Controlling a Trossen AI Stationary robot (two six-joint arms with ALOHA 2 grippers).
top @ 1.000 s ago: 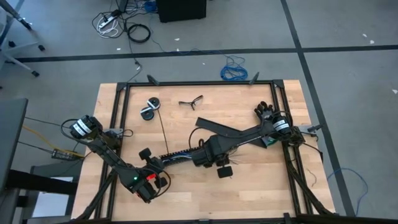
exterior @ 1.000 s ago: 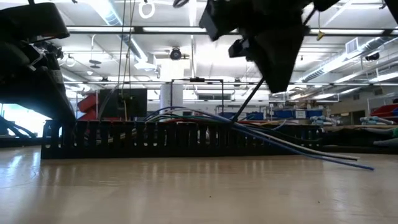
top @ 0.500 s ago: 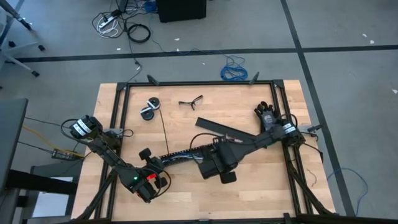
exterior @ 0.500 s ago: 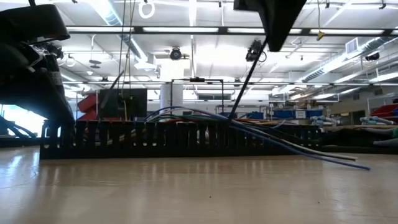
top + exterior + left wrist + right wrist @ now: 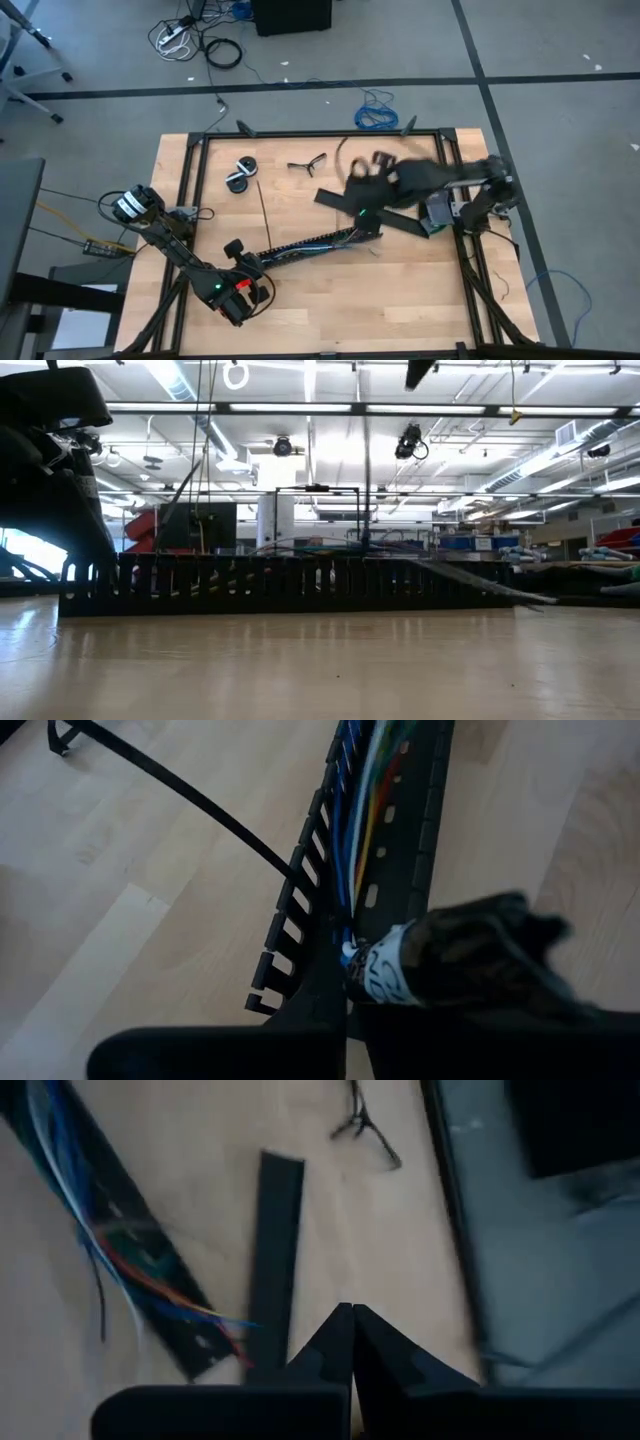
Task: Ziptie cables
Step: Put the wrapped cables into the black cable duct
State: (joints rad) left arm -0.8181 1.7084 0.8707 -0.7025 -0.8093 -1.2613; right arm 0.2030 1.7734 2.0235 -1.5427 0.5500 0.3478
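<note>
The cables (image 5: 320,240), thin blue, white and orange wires, lie in a black slotted strip (image 5: 300,246) in mid-table. Their splayed end (image 5: 215,1320) sticks out past the strip's right end. My left gripper (image 5: 240,263) is shut at the strip's left end (image 5: 347,985). A thin black ziptie (image 5: 190,800) lies on the wood and runs into the strip's slots. My right gripper (image 5: 365,168) is shut, high above the table's far right part (image 5: 350,1315). Another thin black ziptie (image 5: 341,150) arcs beside it and stands upright in the low view (image 5: 365,470). My left gripper is shut at the cables' left end (image 5: 350,948), where the wires leave the strip beside a black sleeve with a white band (image 5: 385,970). The dark strip hides the fingertips. That end rests on the table. My right gripper holds nothing. The upright ziptie rises from the slotted strip, free of the gripper.
A second wide black strip (image 5: 395,215) lies slanted at mid-right. A black-and-white roll (image 5: 240,175) and a small forked black tool (image 5: 307,163) sit near the far edge. Black frame rails (image 5: 190,200) border the table. Bare wood lies along the near edge.
My right gripper has risen from over the strip's right end and swung toward the table's far right, nearly out of the low view. The ziptie below it went from slanted to upright. The cables' raised right end has sunk lower over the strip.
</note>
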